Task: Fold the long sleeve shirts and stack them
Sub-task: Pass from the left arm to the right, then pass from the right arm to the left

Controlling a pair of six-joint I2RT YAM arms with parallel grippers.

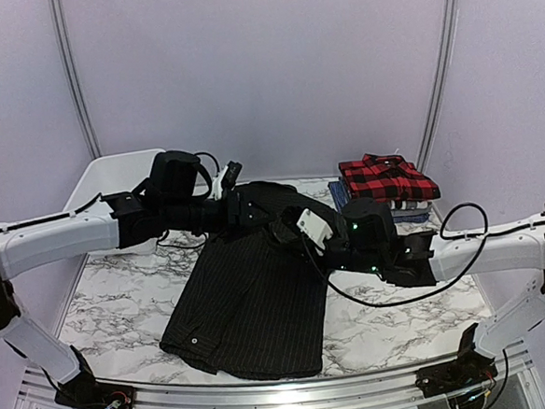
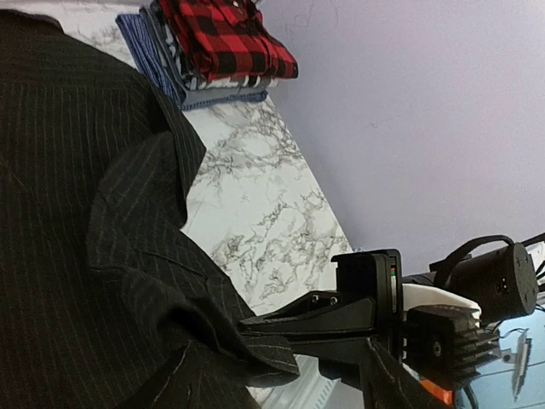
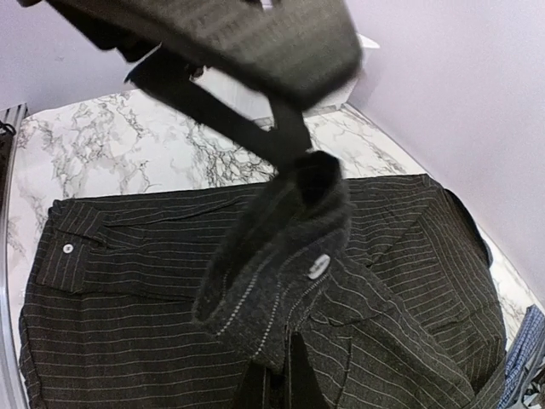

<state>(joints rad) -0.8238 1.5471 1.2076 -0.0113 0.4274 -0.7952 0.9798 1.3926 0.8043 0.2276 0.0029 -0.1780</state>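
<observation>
- A cuff (image 3: 281, 256) of the black pinstriped shirt (image 1: 252, 309) hangs right before the right wrist camera, lifted clear of the cloth, its button showing.
- This shirt lies in the middle of the marble table (image 1: 120, 299). Its near part is spread fairly flat; its far part is bunched and rumpled under the two arms.
- Right gripper (image 1: 293, 229): closed tight, and by the wrist view it is pinching the raised sleeve at the cuff.
- Left gripper (image 2: 272, 334): raised over the shirt's far part with cloth lying against its fingers. They stand well open and are not gripping anything.
- Done, as judged: a neat pile sits at the far right, close beside the black shirt. The red-and-black plaid shirt (image 1: 386, 178) is on top, with the blue checked shirt (image 2: 145, 47) and a greyish shirt (image 2: 221, 98) under it.
- Left, as judged: the black shirt is barely begun. Its sleeves need bringing in, its body folding, and it must then go on the pile.
- White bin (image 1: 121, 173): far left, behind the left arm; contents not visible.
</observation>
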